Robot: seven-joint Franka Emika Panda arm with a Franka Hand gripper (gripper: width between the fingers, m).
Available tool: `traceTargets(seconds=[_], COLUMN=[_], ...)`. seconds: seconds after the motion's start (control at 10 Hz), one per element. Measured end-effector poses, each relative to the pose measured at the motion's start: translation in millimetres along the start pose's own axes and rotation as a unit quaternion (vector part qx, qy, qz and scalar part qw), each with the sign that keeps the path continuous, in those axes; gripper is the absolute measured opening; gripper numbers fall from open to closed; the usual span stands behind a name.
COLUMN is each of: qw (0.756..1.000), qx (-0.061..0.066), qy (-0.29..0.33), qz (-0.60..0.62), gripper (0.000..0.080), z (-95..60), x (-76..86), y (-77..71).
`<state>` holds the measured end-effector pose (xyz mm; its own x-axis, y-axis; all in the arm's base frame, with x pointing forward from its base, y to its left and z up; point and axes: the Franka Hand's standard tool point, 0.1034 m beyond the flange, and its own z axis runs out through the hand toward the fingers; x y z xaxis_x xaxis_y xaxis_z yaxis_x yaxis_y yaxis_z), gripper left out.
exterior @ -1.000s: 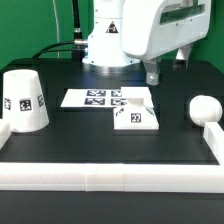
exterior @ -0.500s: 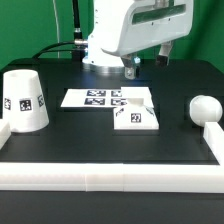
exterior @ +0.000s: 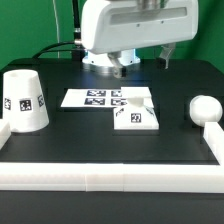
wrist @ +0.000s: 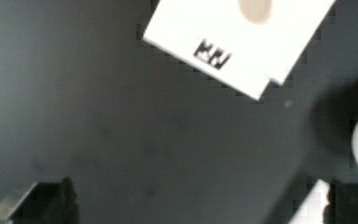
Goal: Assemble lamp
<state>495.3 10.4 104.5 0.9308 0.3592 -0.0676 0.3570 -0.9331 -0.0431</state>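
On the black desk (exterior: 90, 145), the shade (exterior: 24, 100) stands narrow end up at the near left. The flat base (exterior: 138, 117) lies mid-desk beside the marker board (exterior: 92, 98), and the bulb (exterior: 205, 108) rests at the right. The gripper (wrist: 190, 205) hangs above, fingers apart and empty. An off-centre descent could shove the low base askew or send the round bulb rolling.

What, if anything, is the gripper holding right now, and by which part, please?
Nothing: the two-finger gripper hangs open, with nothing held between its fingers.
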Motion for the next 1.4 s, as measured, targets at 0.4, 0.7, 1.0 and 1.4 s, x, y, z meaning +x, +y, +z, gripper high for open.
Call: traceTargets(seconds=[0.4, 0.7, 1.0, 1.4], qw=[0.990, 0.973, 0.975, 0.977], qx=[0.010, 0.012, 0.014, 0.014], qy=[-0.002, -0.002, -0.005, -0.009], qz=[0.144, 0.232, 0.223, 0.212], gripper=[0.0700, 0.0700, 0.0700, 0.0700], z=[3.7, 17.7, 34.9, 43.5], x=[-2.8, -19.6, -36.3, -36.2], y=[-4.5, -5.8, -14.2, -26.5])
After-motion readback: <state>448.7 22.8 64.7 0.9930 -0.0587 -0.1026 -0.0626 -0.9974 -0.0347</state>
